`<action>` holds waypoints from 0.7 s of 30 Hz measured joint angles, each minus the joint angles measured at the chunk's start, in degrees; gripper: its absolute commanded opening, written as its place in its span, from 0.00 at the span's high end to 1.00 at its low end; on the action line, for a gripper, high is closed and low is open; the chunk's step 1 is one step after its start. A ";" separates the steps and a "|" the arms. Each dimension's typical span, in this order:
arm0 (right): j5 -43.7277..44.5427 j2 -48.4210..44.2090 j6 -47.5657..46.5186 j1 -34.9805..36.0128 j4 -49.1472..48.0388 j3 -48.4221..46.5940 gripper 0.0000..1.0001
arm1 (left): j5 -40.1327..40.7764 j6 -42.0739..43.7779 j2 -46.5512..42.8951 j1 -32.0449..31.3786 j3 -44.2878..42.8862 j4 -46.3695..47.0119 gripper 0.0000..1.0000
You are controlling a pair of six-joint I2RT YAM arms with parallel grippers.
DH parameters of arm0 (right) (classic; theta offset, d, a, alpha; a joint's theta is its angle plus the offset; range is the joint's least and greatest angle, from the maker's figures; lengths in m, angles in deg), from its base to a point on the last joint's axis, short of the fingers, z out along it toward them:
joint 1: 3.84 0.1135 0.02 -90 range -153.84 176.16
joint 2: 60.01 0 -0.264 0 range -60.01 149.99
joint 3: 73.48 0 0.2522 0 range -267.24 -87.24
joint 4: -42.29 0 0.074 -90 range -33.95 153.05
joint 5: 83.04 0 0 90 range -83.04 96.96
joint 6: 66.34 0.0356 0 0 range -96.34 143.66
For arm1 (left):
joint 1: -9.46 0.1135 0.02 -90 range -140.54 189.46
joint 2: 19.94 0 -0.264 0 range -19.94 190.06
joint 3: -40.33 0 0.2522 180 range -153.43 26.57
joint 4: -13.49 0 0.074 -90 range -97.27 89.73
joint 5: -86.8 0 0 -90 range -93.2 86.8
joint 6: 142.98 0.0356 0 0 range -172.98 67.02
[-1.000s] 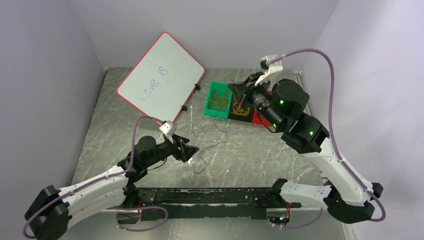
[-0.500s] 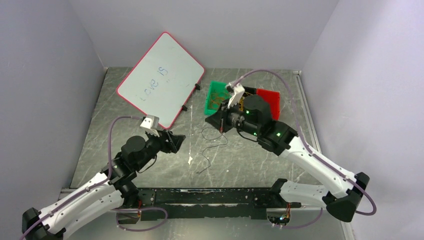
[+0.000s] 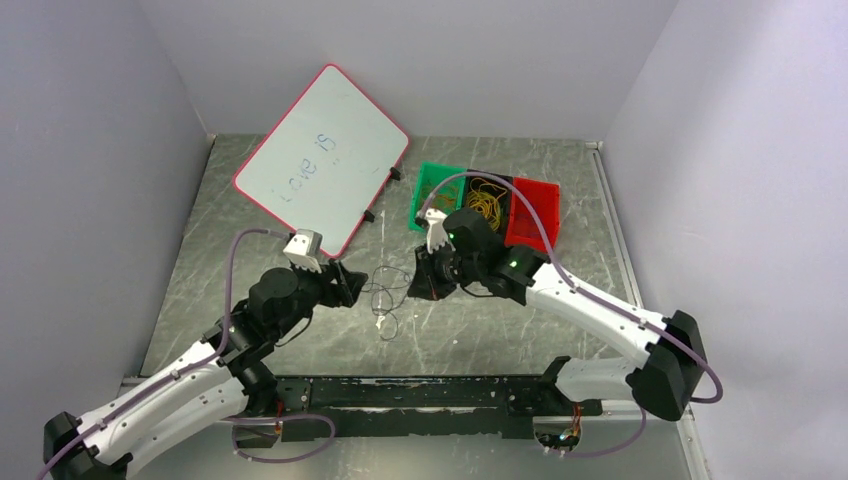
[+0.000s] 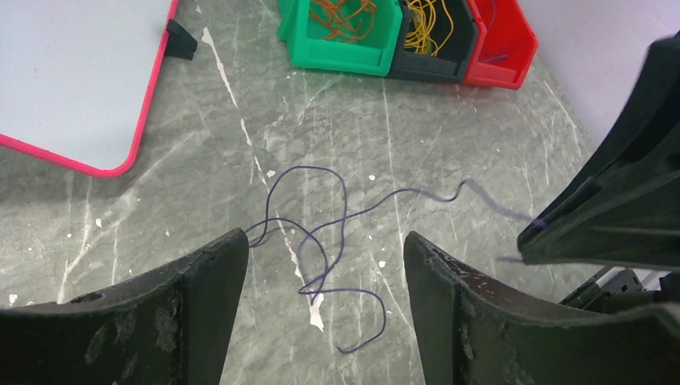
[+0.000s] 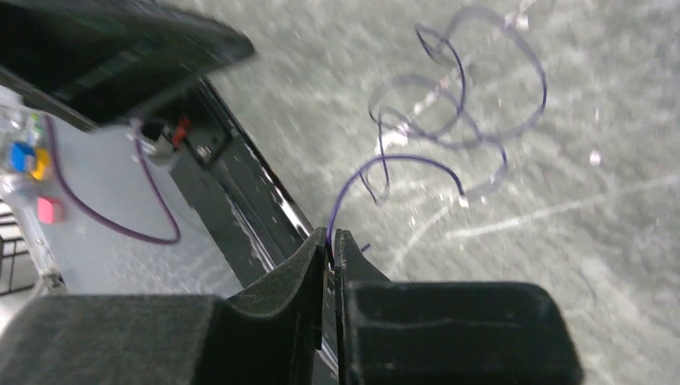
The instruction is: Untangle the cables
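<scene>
The dark cable (image 4: 343, 210) lies in loose, overlapping loops on the table (image 3: 500, 330), directly ahead of the left gripper (image 4: 322, 241). That gripper's fingers stand wide apart, one on each side of the loops. One cable end rises into the right gripper (image 5: 330, 239), whose fingers are pressed together on it. The two grippers face each other across the loops. Beyond the right gripper stand three touching bins: a green bin (image 4: 341, 56) with orange cables (image 4: 343, 14), a black bin (image 4: 437, 64) with yellow cables (image 4: 425, 24), and a red bin (image 4: 505, 56). A whiteboard (image 3: 320, 160) lies beyond the left gripper.
</scene>
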 measured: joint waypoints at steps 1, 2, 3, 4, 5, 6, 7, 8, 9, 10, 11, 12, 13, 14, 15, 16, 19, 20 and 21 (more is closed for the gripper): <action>0.02 0.59 -0.48 0.00 1.36 0.48 0.82 | 0.00 0.00 0.26 0.00 0.00 0.00 0.25; 0.02 1.11 -0.85 0.00 2.58 0.94 0.79 | 0.00 0.00 0.48 0.00 0.00 0.00 0.25; -0.04 1.55 -1.09 0.00 3.58 1.18 0.77 | 0.00 0.00 0.79 0.00 0.00 0.02 0.25; -0.07 2.03 -1.42 0.00 4.52 1.25 0.75 | -0.02 0.00 1.14 0.00 0.00 0.04 0.25; -0.24 2.45 -1.73 0.00 4.96 1.27 0.72 | -0.02 0.00 1.53 0.00 0.00 0.04 0.26; -0.48 2.84 -2.01 0.00 5.09 1.27 0.68 | -0.02 0.00 1.86 0.00 0.00 0.04 0.26; -0.74 3.10 -2.19 0.00 5.09 1.27 0.66 | -0.02 0.00 2.08 0.00 0.00 0.02 0.26; -1.22 3.50 -2.40 0.02 5.07 1.27 0.63 | 0.00 0.00 2.25 0.00 0.00 0.02 0.26; -1.79 3.91 -2.62 0.04 5.05 1.27 0.62 | 0.02 0.00 2.29 0.00 0.00 0.00 0.26; -2.21 4.42 -2.93 0.13 5.01 1.27 0.60 | 0.15 -0.02 2.27 0.00 0.00 -0.04 0.26; -2.51 4.98 -3.21 0.26 4.98 1.27 0.60 | 0.33 -0.04 2.23 0.00 0.00 -0.07 0.26; -2.73 5.53 -3.39 0.42 4.94 1.27 0.58 | 0.66 -0.17 2.14 0.00 0.00 -0.13 0.26; -2.78 6.01 -3.54 0.63 4.76 1.27 0.55 | 0.85 -0.20 2.01 0.00 0.00 -0.28 0.25; -2.75 6.43 -3.61 0.85 4.39 1.29 0.54 | 1.01 -0.22 1.84 0.00 0.00 -0.42 0.25; -2.60 6.67 -3.67 1.03 3.87 1.40 0.52 | 1.20 -0.24 1.62 0.00 -0.02 -0.55 0.25; -2.21 6.71 -3.72 1.14 3.10 1.64 0.50 | 1.33 -0.28 1.33 0.00 -0.02 -0.72 0.26; -0.17 6.64 -4.09 1.27 -0.09 2.82 0.38 | 1.84 -0.42 0.55 0.00 -0.02 -1.05 0.26; 0.79 6.64 -4.24 1.27 -1.38 3.30 0.34 | 1.92 -0.42 0.31 0.00 -0.07 -1.29 0.26; 1.62 6.67 -4.39 1.27 -2.73 3.76 0.32 | 2.05 -0.42 0.11 0.00 -0.13 -1.57 0.26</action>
